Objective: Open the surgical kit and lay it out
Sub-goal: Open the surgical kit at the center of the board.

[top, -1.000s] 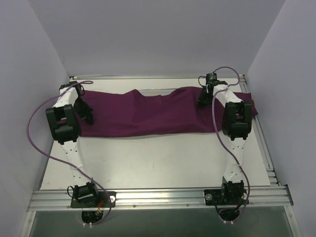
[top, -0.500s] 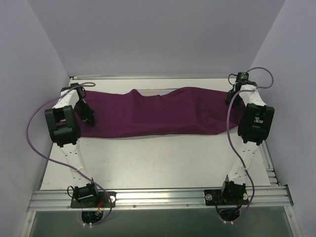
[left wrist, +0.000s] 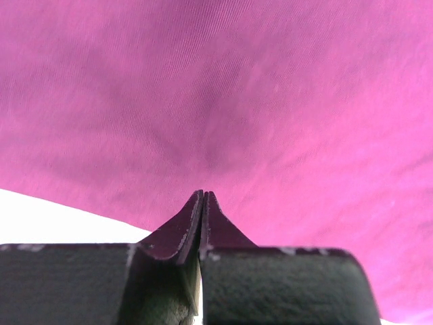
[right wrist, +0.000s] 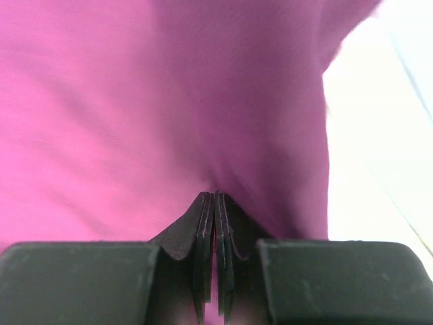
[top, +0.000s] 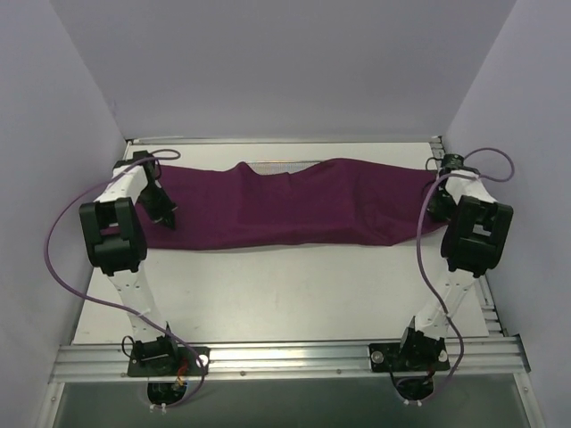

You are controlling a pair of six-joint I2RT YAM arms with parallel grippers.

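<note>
- The cloth (top: 285, 209) lies as a long purple band across the far half of the table (top: 285, 294), between my two grippers.
- My right gripper (right wrist: 215, 203) has just moved over the cloth from right of centre out to the table's right edge. The band is about as long on that side as before.
- My left gripper (left wrist: 203, 201) has barely shifted at the left end.
- Both pairs of fingers are pressed together, with no fold of cloth seen between them.
- I judge the wrap is stretched sideways but still folded over, with the laying out not yet begun.
- I see no tray or forceps.
- A hump left of centre and a pale strip (top: 281, 166) at the far edge may hint at something beneath, but I cannot tell.
- Both wrist views show almost nothing but cloth.
</note>
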